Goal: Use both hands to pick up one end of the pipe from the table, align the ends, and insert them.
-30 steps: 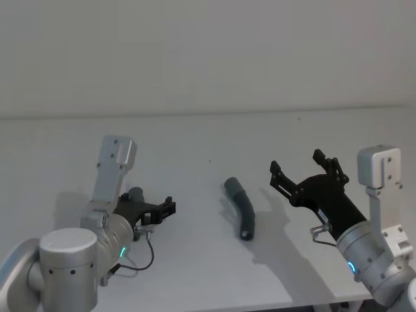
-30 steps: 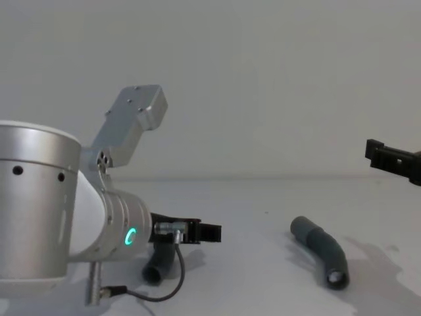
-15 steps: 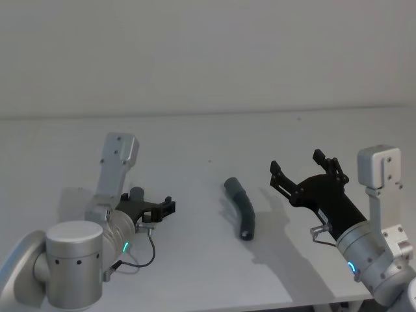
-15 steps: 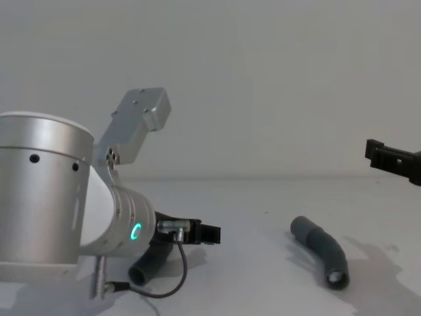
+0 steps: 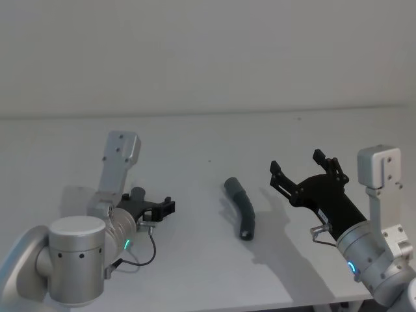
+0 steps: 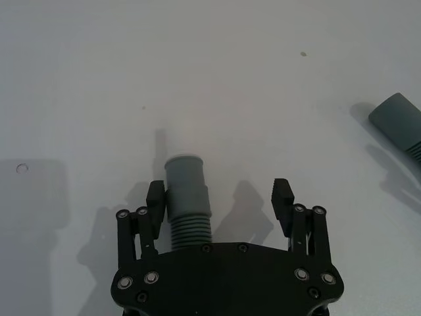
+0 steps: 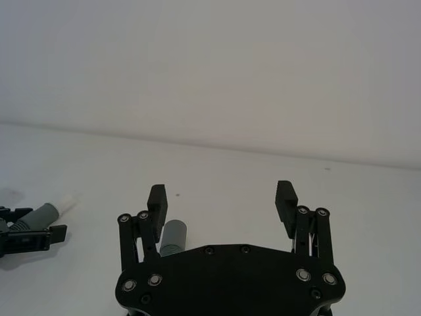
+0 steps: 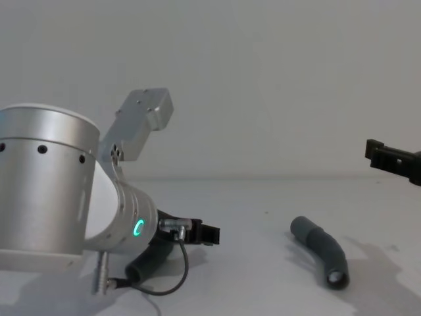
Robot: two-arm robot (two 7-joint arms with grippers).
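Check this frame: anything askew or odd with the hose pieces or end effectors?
One thing: in the left wrist view the hose piece sits off-centre in the open left end effector, against one finger with the other well clear. The second hose piece lies on the table; the right end effector hangs open beside it.

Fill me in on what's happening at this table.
The robot's left tool is low over the matte white table, open, with one dark-grey ribbed curved hose piece between its fingers, close against one, not yet clamped. The right tool hovers open beside the second dark-grey ribbed hose piece, which lies untouched mid-table. Nothing is joined yet.
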